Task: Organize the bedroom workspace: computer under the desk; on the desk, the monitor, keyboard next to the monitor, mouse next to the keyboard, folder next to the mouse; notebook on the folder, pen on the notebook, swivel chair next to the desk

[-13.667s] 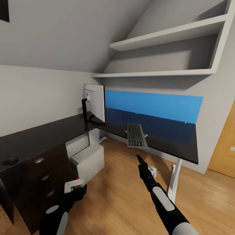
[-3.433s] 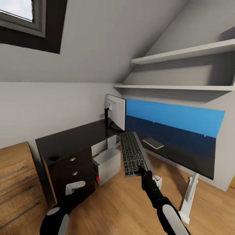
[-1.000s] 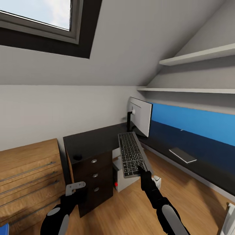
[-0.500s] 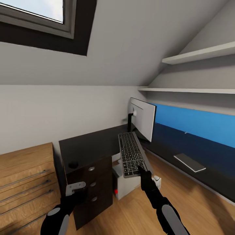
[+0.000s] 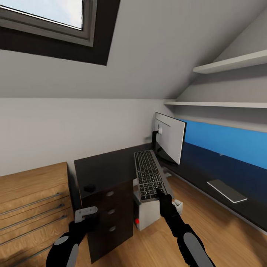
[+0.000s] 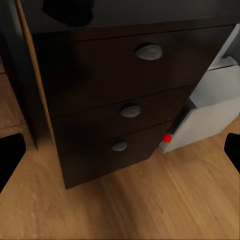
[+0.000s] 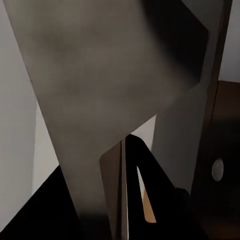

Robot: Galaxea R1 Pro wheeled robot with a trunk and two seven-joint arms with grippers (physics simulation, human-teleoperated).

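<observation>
- We count one keyboard (image 5: pixel 149 175), one monitor (image 5: pixel 170 136), one mouse (image 5: pixel 89 187), one computer (image 5: pixel 147 214), one thin dark grey notebook (image 5: pixel 227 190), three desk drawers with three round silver knobs (image 6: pixel 148 51), and two wall shelves (image 5: pixel 230 66).
- Right gripper (image 5: pixel 160 193) is clamped on the near edge of the keyboard, holding it up in the air in front of the desk (image 5: pixel 107 167), near the monitor.
- Left gripper (image 5: pixel 86 214) hangs spread wide and empty, facing the drawers; in the left wrist view its fingertips (image 6: pixel 11 155) sit far apart.
- Monitor stands on the desk corner; mouse lies on the desk's left end; notebook lies on the desk's right stretch.
- Computer sits on the floor under the desk, red button (image 6: pixel 167 137) showing.
- Light wood chest (image 5: pixel 33 200) stands left of the desk.
- No writing we can read.
</observation>
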